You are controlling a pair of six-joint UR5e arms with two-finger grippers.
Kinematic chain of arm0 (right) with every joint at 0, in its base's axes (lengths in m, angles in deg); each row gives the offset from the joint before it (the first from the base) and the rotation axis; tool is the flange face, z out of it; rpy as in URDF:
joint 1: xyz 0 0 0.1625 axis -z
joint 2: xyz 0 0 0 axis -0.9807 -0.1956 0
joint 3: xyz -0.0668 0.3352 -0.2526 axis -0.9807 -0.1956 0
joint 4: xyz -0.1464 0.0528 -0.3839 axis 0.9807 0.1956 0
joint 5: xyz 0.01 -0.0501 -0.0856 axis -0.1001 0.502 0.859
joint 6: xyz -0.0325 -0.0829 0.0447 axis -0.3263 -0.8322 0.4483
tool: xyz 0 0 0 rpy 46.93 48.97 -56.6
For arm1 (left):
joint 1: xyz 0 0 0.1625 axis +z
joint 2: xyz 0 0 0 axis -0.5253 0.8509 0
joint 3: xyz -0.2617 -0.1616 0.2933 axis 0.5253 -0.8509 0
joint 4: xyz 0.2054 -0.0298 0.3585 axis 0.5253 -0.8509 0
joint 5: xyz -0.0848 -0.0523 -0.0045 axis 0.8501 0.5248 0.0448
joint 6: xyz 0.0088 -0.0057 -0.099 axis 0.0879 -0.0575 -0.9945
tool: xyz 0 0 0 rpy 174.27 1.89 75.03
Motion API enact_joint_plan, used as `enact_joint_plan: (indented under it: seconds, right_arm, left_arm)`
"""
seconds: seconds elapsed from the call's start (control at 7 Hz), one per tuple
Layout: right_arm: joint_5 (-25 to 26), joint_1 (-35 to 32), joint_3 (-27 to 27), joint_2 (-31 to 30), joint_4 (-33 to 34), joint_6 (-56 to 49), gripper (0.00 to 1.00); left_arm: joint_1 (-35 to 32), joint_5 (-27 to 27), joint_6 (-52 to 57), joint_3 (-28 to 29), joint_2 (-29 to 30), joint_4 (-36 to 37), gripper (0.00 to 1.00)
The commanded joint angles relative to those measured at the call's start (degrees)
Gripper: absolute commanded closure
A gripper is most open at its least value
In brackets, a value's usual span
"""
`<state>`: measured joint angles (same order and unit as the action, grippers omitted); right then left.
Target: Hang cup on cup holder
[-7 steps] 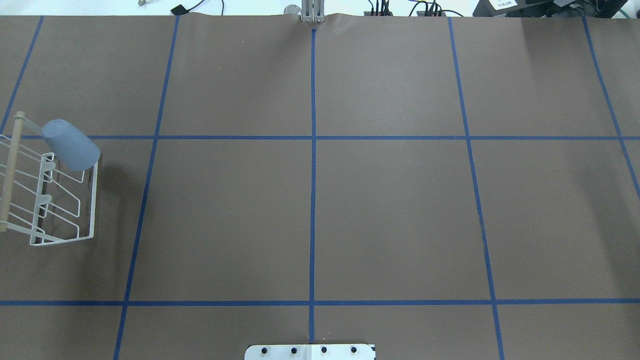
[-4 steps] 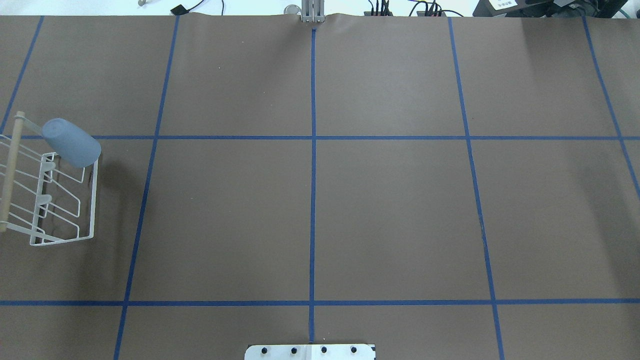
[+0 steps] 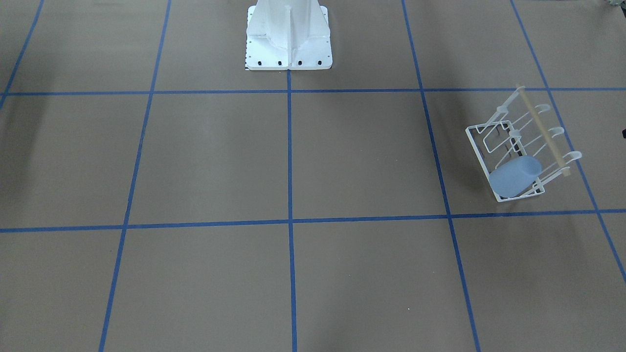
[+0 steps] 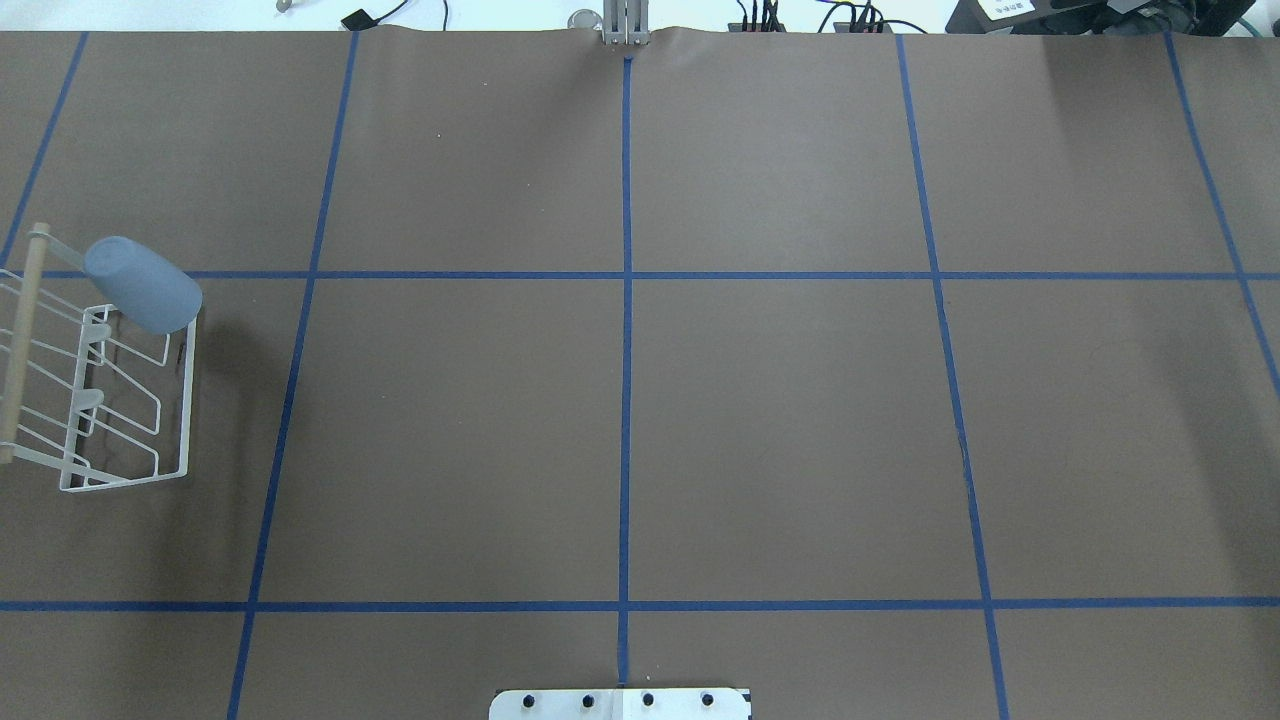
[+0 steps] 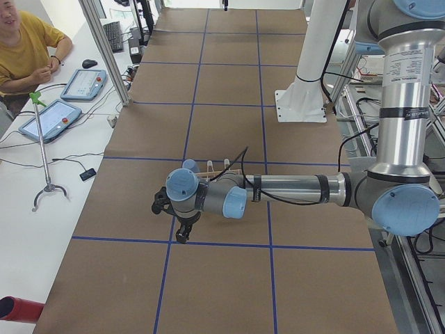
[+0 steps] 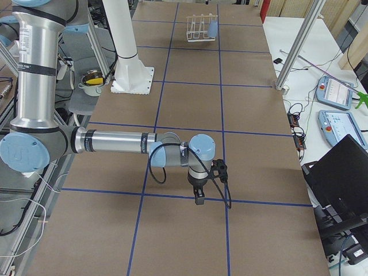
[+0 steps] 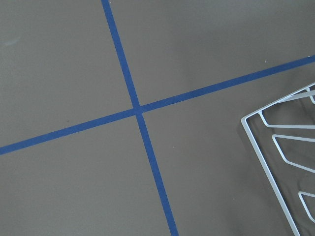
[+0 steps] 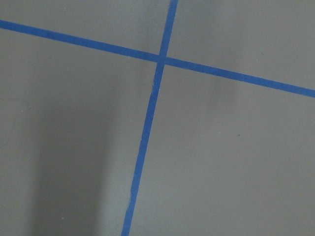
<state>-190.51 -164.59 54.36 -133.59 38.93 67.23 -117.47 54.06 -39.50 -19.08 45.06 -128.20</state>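
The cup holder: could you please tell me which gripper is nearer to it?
Left. The left gripper hovers beside the cup holder, whose base corner shows in its wrist view; the right gripper is far, toward the other end of the table.

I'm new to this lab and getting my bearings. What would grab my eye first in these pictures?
The pale blue cup sits tilted on the white wire cup holder, at the overhead view's left edge. Blue tape lines grid the brown table, and the side views show the left arm and right arm stretched low over it.
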Motion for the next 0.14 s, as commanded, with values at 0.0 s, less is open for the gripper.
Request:
enact_joint_plan:
  seconds: [0.0]
  right_arm:
    - [0.0, 0.0, -0.09, 0.09, 0.0, -0.12, 0.0]
  left_arm:
    - [0.0, 0.0, 0.0, 0.09, -0.01, 0.09, 0.01]
